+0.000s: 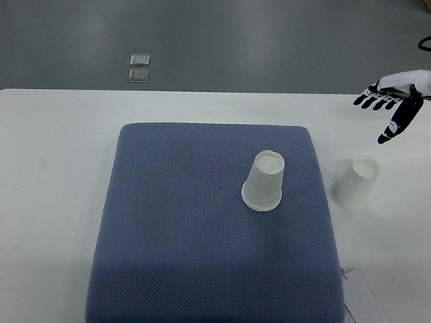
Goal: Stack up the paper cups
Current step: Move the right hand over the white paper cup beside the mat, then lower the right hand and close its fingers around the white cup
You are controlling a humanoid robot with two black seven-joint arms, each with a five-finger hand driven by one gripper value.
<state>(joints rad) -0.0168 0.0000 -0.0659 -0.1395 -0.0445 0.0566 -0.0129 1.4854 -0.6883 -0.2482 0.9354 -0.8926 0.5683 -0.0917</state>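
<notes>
Your right hand (391,102) hangs in the air near the upper right corner, its arm coming in from the right edge; the dark-tipped fingers (373,100) are spread apart and the thumb points down, with nothing in its grasp and nothing touching it. You have two paper cups to work with, both upside down. One cup (265,181) stands on the blue mat (190,266), toward the mat's right side. The second cup (355,183) sits on the bare white table (35,205), just beside the mat's right edge and well below your hand. A white card (367,302) lies flat near the table's front right corner, partly tucked against the mat; no writing on it can be read, and neither cup shows any legible print. Your left arm does not show.
</notes>
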